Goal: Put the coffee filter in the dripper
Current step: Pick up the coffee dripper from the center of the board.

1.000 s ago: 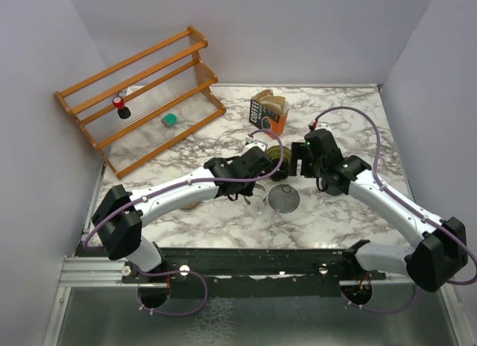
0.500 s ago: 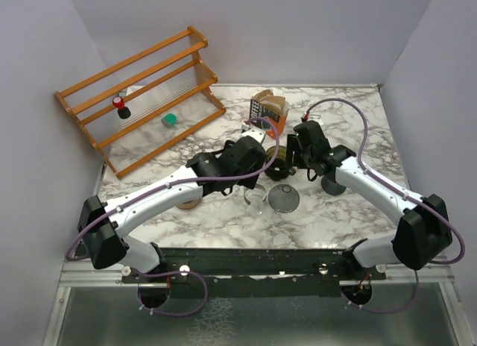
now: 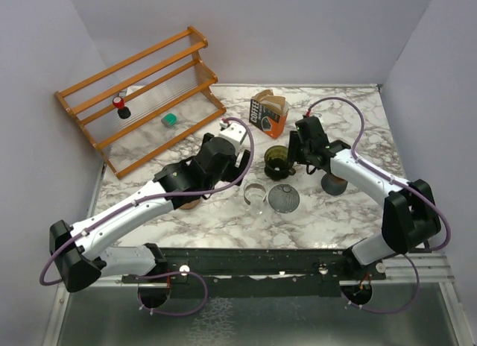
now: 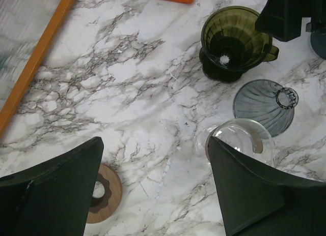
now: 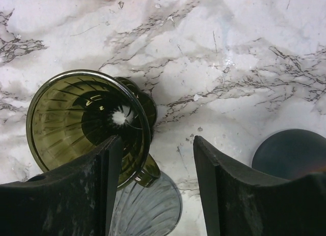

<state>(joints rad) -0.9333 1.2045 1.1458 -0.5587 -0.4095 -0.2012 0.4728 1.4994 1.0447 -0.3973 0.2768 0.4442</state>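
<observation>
Right fingers [image 5: 76, 195] spread apart, straddling the rim of the green dripper [image 5: 71, 114], likely to steady it. Left fingers [image 4: 51, 190] released too, empty above the worktop [image 4: 127, 83]. The coffee filter [image 3: 276, 104] waits in its orange box [image 3: 267, 121]; nothing's in the cone.

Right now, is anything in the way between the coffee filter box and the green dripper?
Nothing lies between the coffee filter box and the dripper, and its cone is empty. The right fingers hang around its rim on the handle side.
</observation>
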